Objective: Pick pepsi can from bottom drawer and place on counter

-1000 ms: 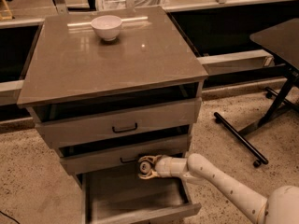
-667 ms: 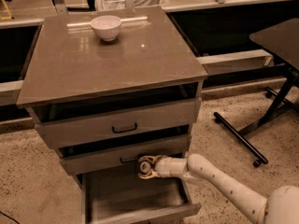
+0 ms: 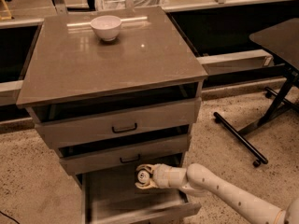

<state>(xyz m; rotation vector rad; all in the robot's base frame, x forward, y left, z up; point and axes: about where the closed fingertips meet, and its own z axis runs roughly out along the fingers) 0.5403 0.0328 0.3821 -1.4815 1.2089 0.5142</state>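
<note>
The gripper [image 3: 144, 177] sits in the lower middle of the frame, over the back part of the open bottom drawer [image 3: 114, 205] and just below the front of the drawer above it. It is closed. Its pale arm [image 3: 224, 196] runs from the lower right corner of the frame up and left to the gripper, crossing the right side of the drawer.

The bottom drawer is pulled out toward the lower edge of the frame, and the grey floor of it that shows is blurred. The pepsi can is held in the gripper, and the patch of drawer under the gripper is hidden.

Above are 2 more drawers, each with 1 dark handle: the middle drawer [image 3: 154, 148] and the top drawer [image 3: 154, 118], both pulled out a little. The counter [image 3: 107, 69] fills the upper middle of the frame, glossy and brown-grey. A white bowl [image 3: 106, 27] stands upright near its far edge, left of centre.

At the upper right a dark table [image 3: 279, 37] stands on black legs over the speckled floor [image 3: 28, 181], well apart from the cabinet
</note>
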